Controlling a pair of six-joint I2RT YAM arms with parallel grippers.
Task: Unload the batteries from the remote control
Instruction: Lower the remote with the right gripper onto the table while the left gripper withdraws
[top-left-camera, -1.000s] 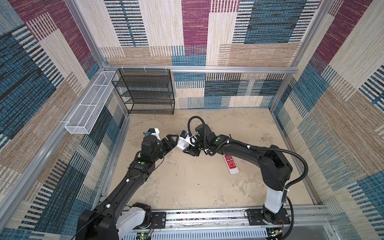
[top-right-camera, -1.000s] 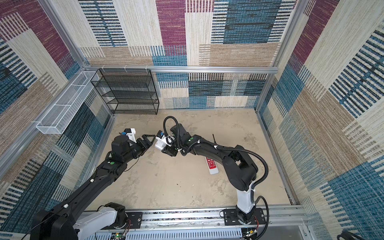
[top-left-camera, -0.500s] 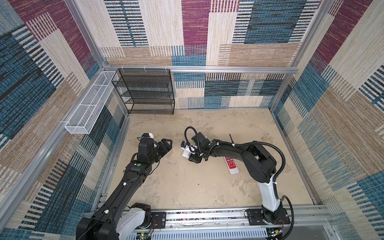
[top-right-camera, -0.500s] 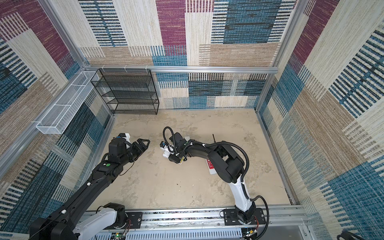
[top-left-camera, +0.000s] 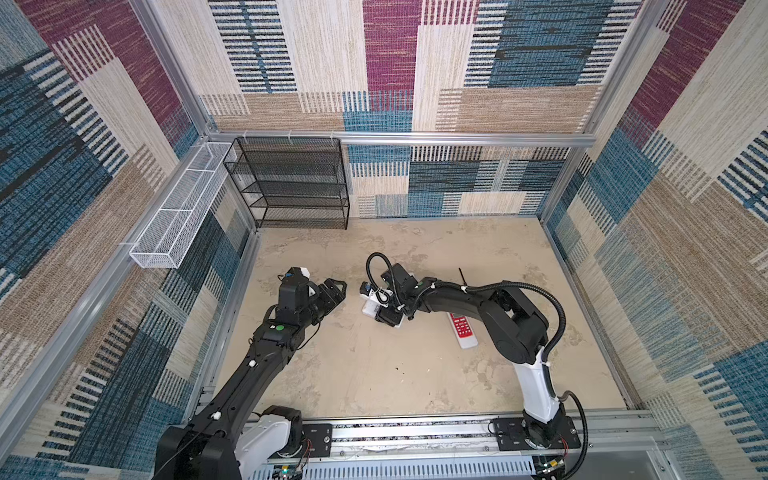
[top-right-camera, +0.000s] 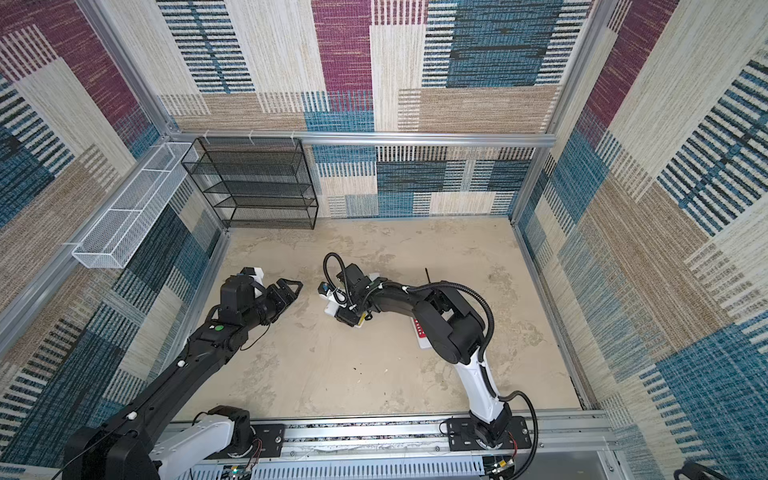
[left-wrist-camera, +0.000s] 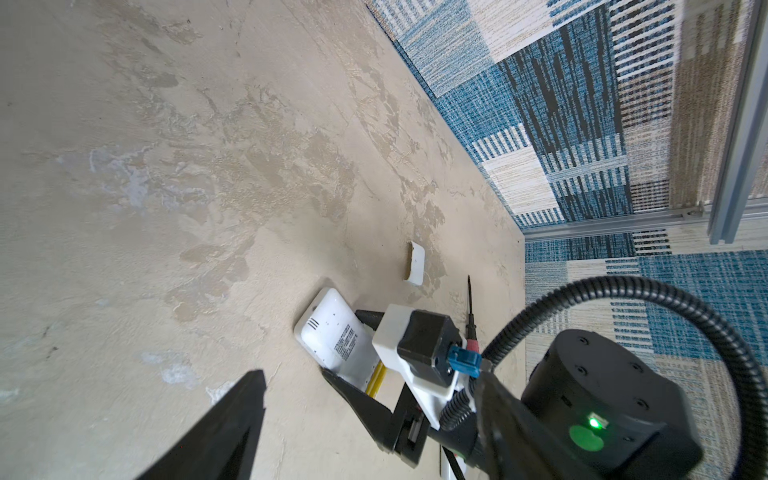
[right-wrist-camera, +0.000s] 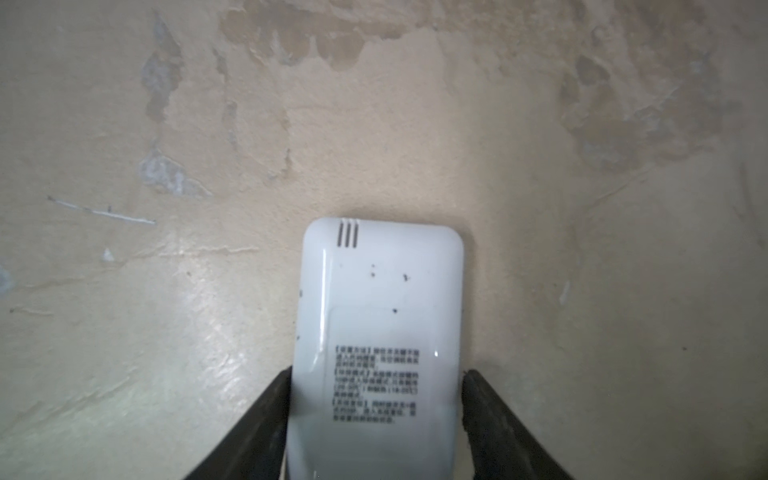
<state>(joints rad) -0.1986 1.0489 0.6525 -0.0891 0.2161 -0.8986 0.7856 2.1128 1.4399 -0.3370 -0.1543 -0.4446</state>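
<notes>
A white remote control (right-wrist-camera: 378, 311) lies back up on the floor, also seen in both top views (top-left-camera: 369, 308) (top-right-camera: 331, 306). My right gripper (right-wrist-camera: 376, 374) (top-left-camera: 384, 318) stands astride its lower half, open; one finger touches a side and the other stands a sliver off. A yellow battery (left-wrist-camera: 375, 379) shows in the remote's uncovered compartment, between those fingers. My left gripper (top-left-camera: 332, 291) (left-wrist-camera: 368, 386) hovers open and empty a short way left of the remote.
A second white remote with red buttons (top-left-camera: 462, 330) lies right of the right wrist. A screwdriver (left-wrist-camera: 469, 299) and a small white cover (left-wrist-camera: 415, 262) lie beyond it. A black wire shelf (top-left-camera: 291, 183) and a white wire basket (top-left-camera: 183, 208) stand at the back left.
My right arm brought the white remote down from beside the left gripper to the floor, and its jaws have widened. The left gripper drew back to the left.
</notes>
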